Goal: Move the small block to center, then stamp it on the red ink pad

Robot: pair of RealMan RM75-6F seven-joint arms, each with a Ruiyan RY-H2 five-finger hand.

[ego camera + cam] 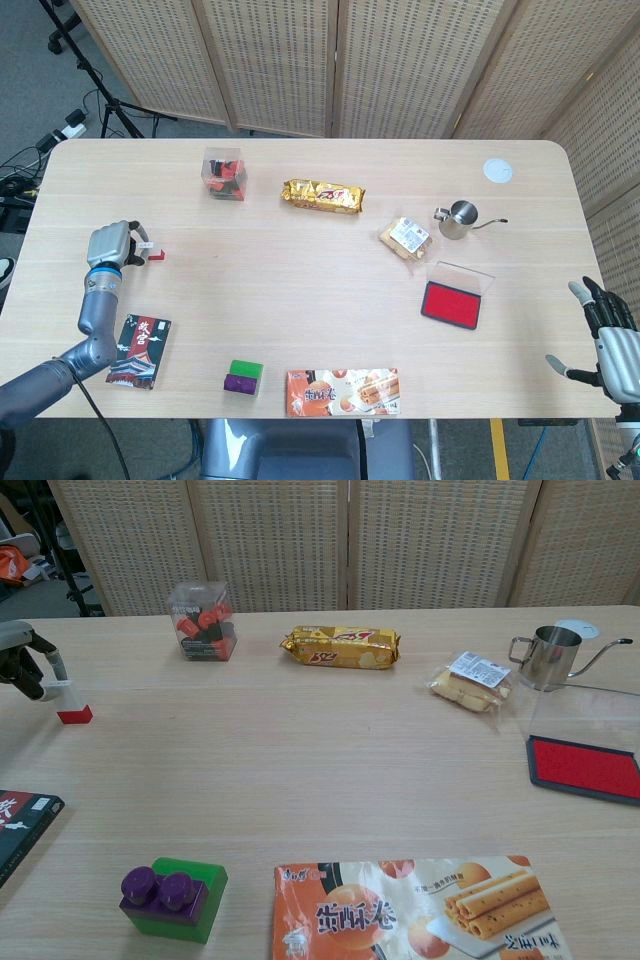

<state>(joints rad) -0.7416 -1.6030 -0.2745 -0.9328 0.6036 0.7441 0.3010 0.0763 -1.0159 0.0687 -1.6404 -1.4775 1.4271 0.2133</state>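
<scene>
The small block (153,255), white on top with a red base (74,715), stands upright on the table near the left edge. My left hand (112,245) is right beside it on its left. Its fingertips (47,690) reach the block's white top, with the fingers still apart around it, and the block rests on the table. The red ink pad (452,302) lies open at the right (585,767), its clear lid standing up behind it. Over the table's right edge, my right hand (608,338) hangs with its fingers spread, holding nothing.
A clear box of pieces (225,174), a gold snack bag (322,195), a wrapped biscuit pack (406,238) and a steel pitcher (460,218) lie across the back. At the front are a card box (139,351), a green-purple brick (243,377) and an orange wafer pack (342,391).
</scene>
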